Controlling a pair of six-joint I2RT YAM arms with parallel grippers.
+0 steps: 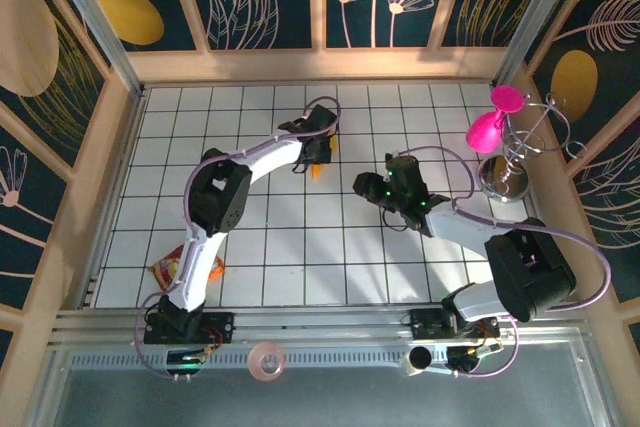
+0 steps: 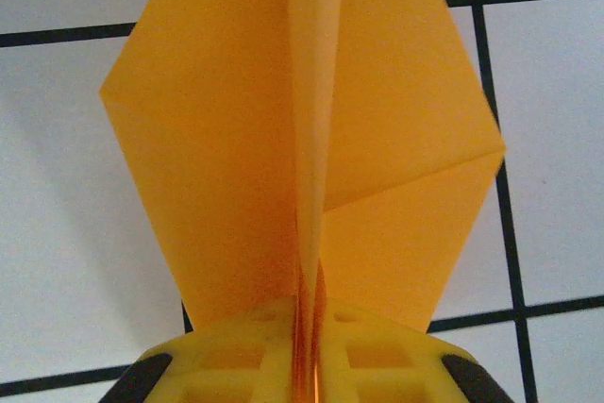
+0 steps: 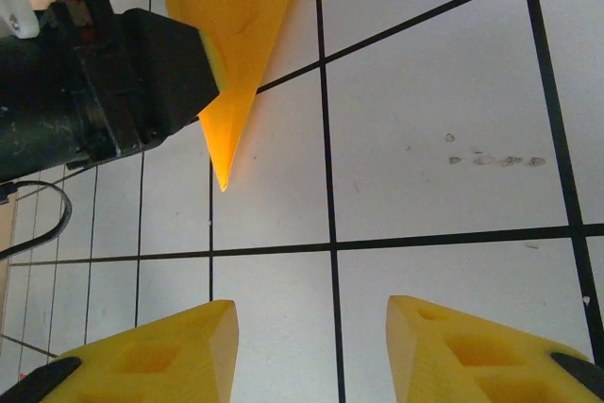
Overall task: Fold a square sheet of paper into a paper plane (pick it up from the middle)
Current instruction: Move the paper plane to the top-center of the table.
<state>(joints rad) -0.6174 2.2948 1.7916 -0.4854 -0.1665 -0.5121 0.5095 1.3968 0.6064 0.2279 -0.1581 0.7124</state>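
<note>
Orange-yellow kite-shaped paper plane (image 2: 236, 139) with a sharp tip and a raised centre crease sits at far centre of the white tiled table (image 1: 250, 247), seen from above as a small orange wedge (image 1: 318, 170) just near of the left gripper (image 1: 319, 152). Left wrist view: the plane's wings spread out flat to both sides and the centre crease stands up on edge, running straight down into the left gripper's yellow fingers (image 2: 377, 365). They are pressed together on that crease with only paper between them, so the plane is pinched partway along. Right wrist view: plane tip (image 3: 226, 172) points down toward the near side; can't tell if it touches the tiles. Right gripper (image 3: 311, 351) is just right of and nearer than the plane, apart from it, its yellow fingers (image 3: 142, 365) spread wide with bare tile between them, holding nothing; top view has it (image 1: 366, 185) aimed left toward the plane. Crinkly multicoloured snack packet (image 1: 168, 269) lies near left, beside the left arm. Pink balloon-like figure (image 1: 488, 130) hangs on a silver wire stand (image 1: 512, 172) at far right. Translucent tape roll (image 1: 267, 360) lies on the near grey ledge between the arm bases.
</note>
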